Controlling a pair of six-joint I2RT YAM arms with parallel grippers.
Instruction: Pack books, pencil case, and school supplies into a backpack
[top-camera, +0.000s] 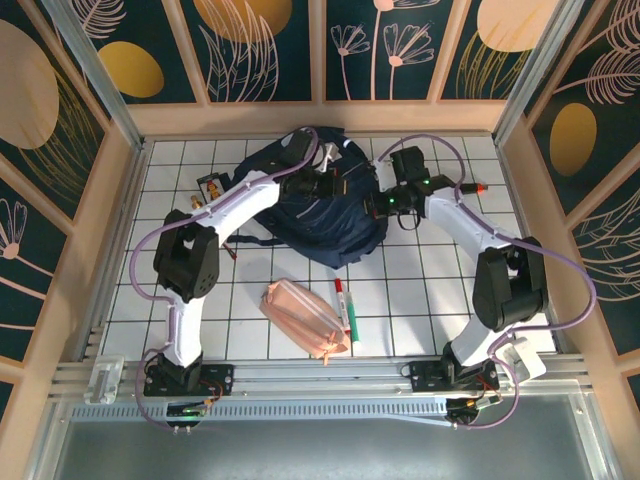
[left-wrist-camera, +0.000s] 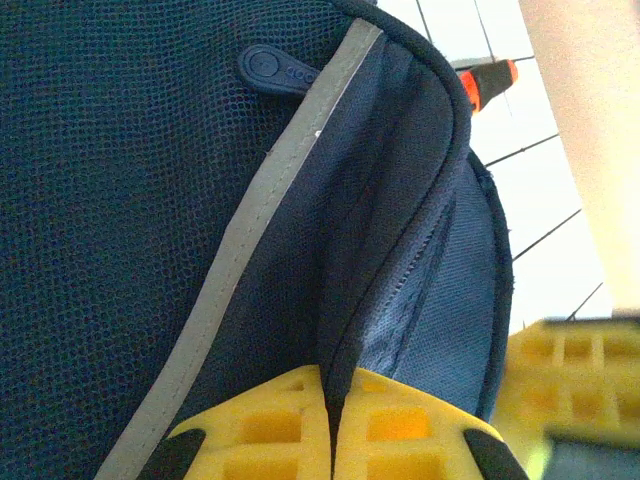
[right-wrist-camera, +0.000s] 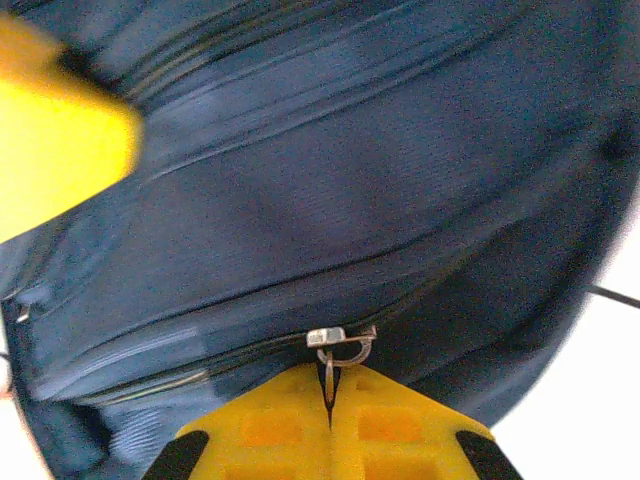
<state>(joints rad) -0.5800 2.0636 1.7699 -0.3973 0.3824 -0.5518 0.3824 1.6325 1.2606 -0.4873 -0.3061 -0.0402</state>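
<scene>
Backpack (top-camera: 305, 215) is lying at the far middle of the white tiled table (top-camera: 430, 300), with both arms reaching onto it. Left gripper (top-camera: 328, 186) is resting on the bag's upper part. In the left wrist view, left gripper (left-wrist-camera: 330, 388) is showing its yellow fingers (left-wrist-camera: 270, 430) pressed together, pinching a fold of dark navy fabric just beside a grey reflective strip (left-wrist-camera: 250, 230). Right gripper (top-camera: 372, 206) is meeting the bag's right edge. In the right wrist view, right gripper (right-wrist-camera: 328, 385) is clamping its fingers (right-wrist-camera: 390, 430) on the metal zip pull (right-wrist-camera: 342, 342) of a zipper line that is running across the cloth.

Pencil case (top-camera: 305, 315) is lying near the table's front edge, well apart from the bag, and the marker pen (top-camera: 344, 305) is lying just beside it on the right. Small black card (top-camera: 211, 186) is sitting left of the bag, and a red-and-black handled tool (top-camera: 470, 188) is lying to the bag's right.
</scene>
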